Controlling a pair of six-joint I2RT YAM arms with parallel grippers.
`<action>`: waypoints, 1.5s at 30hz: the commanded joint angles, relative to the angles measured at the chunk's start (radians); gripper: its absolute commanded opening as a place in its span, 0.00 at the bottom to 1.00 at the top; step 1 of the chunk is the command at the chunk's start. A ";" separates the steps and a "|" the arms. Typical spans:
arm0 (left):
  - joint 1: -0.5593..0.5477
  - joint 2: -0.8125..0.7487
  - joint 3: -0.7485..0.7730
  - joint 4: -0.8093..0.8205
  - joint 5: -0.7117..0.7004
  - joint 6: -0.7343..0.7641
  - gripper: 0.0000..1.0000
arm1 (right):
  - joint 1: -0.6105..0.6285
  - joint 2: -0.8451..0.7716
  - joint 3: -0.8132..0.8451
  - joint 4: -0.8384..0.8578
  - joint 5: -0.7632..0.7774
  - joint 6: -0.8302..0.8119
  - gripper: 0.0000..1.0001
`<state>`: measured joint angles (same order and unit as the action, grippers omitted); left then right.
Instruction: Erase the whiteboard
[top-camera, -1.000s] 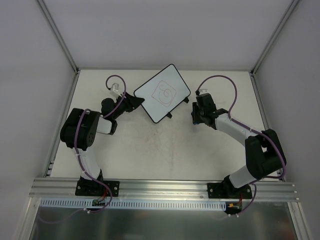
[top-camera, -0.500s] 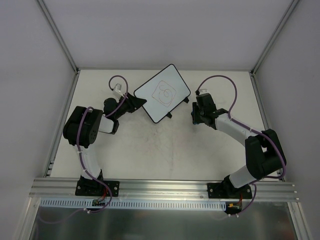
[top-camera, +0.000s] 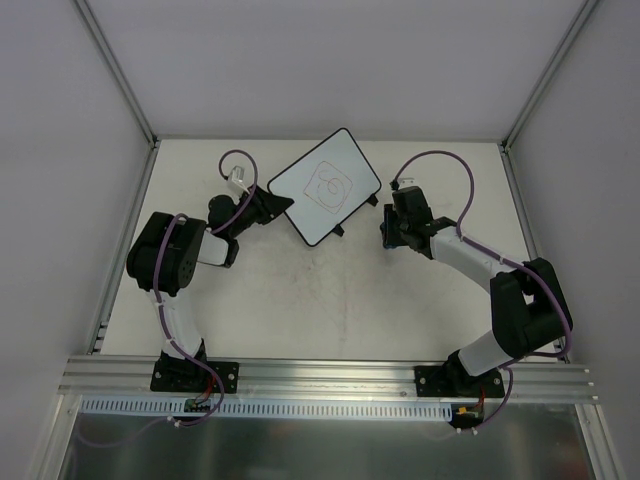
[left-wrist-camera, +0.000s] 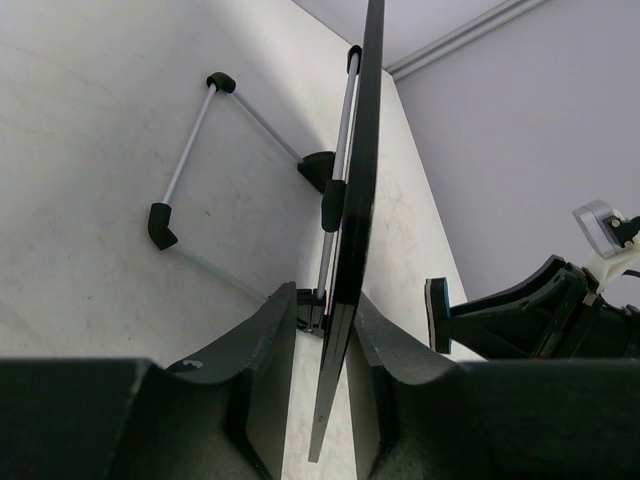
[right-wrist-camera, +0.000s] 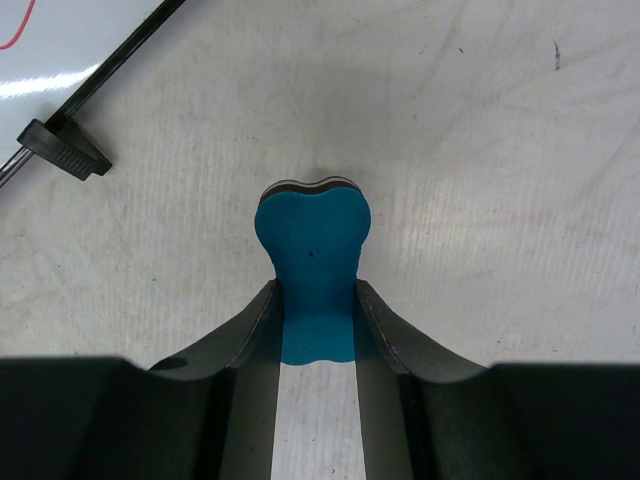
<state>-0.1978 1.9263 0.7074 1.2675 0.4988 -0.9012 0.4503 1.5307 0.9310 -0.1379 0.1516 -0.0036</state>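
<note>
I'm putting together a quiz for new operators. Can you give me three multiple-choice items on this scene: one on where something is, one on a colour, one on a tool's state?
1. Where on the table is the board?
A. Far side, middle
B. By the arm bases
C. Near right corner

2. What colour is the scribble?
A. Green
B. Red
C. Black

3. What state is the right tool in?
A. Open, empty
B. Shut on the board
C. Shut on the eraser

Answers: 1 A, the top view shows it by the far edge; 2 B, red loops show on the white face; 3 C, the right wrist view shows its fingers pinching the blue block.
</note>
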 joint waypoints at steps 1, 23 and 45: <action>-0.012 -0.010 0.033 0.326 0.024 0.007 0.24 | 0.007 -0.017 0.058 0.029 -0.032 0.039 0.07; -0.014 0.026 0.044 0.377 0.049 -0.019 0.17 | 0.017 0.364 0.644 0.023 -0.276 0.060 0.00; -0.018 0.017 0.021 0.406 0.072 -0.021 0.06 | 0.099 0.513 0.684 0.353 -0.196 0.013 0.00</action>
<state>-0.2043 1.9450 0.7292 1.2896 0.5518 -0.9272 0.5495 2.0319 1.5932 0.1505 -0.0769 0.0246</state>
